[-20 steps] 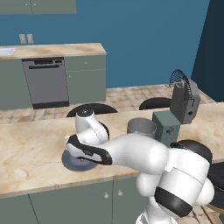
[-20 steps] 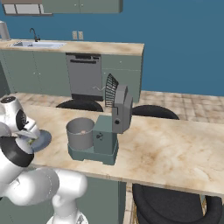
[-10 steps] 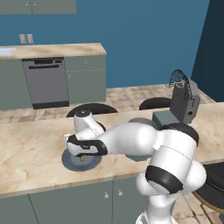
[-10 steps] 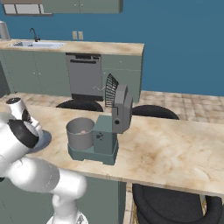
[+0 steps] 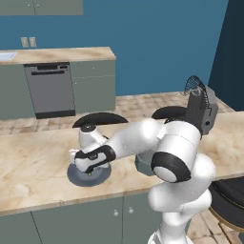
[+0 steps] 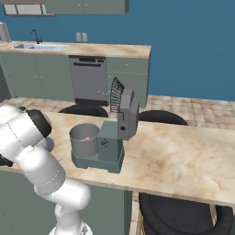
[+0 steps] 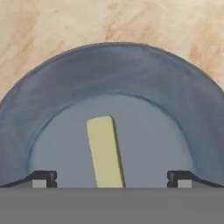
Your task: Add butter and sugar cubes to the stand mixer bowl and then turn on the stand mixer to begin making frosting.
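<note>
Hand view: we read no writing. Gripper [image 7: 112, 181] jaws spread wide over butter [image 7: 105, 151] on plate [image 7: 65, 87]; since earlier, the arm has lowered closer to it.

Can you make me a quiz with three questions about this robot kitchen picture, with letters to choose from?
1. Where does the thin yellow butter stick lie?
A. on the dark grey-blue round plate
B. in the sink
C. on the floor

2. What colour is the wall behind the long kitchen counter?
A. red
B. blue
C. white

3. How do the fingers of the robot's gripper stand?
A. pressed together
B. wide apart, one on each side of the butter
C. shut on a spoon

Answers: 1 A, the hand view shows the stick on the plate's flat middle. 2 B, both base views show a blue wall. 3 B, the two tips flank the stick without touching it.
</note>
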You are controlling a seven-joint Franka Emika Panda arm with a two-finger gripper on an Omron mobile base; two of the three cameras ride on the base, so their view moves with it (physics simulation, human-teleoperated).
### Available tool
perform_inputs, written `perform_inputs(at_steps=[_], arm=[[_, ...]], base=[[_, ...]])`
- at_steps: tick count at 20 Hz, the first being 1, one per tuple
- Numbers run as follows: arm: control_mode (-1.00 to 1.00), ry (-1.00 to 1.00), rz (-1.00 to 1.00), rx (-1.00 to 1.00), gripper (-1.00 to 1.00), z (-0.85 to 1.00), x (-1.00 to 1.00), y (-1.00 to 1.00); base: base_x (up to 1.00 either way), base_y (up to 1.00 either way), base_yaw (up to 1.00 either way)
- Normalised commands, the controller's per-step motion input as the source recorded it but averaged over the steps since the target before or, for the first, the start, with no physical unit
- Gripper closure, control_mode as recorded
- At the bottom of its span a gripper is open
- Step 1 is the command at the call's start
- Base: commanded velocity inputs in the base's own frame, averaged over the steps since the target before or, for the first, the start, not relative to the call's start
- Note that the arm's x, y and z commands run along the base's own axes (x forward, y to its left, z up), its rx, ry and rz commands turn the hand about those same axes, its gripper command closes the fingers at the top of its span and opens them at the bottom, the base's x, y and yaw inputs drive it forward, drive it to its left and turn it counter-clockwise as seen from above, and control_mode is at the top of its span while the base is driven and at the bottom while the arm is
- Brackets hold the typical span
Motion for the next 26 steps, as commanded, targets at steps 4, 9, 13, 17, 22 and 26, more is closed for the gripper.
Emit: perform_inputs(at_steps=[4, 9, 13, 17, 22, 26], arm=[[-1.00, 0.04, -0.06, 0.00, -1.00, -0.32, 0.11, 0.16], [-1.00, 0.04, -0.08, 0.00, 1.00, -0.20, 0.01, 0.10], [-1.00, 0.00, -0.08, 0.00, 1.00, 0.10, -0.05, -0.04], [-1.00, 0.01, -0.10, 0.00, 1.00, 0.47, -0.02, -0.16], [-1.00, 0.00, -0.11, 0.03, 1.00, 0.92, -0.07, -0.22], [-1.00, 0.00, -0.09, 0.02, 1.00, 1.00, -0.16, -0.38]], base=[[0.00, 0.00, 0.00], [0.00, 0.00, 0.00], [0.00, 0.00, 0.00], [0.00, 0.00, 0.00], [0.00, 0.00, 0.00], [0.00, 0.00, 0.00]])
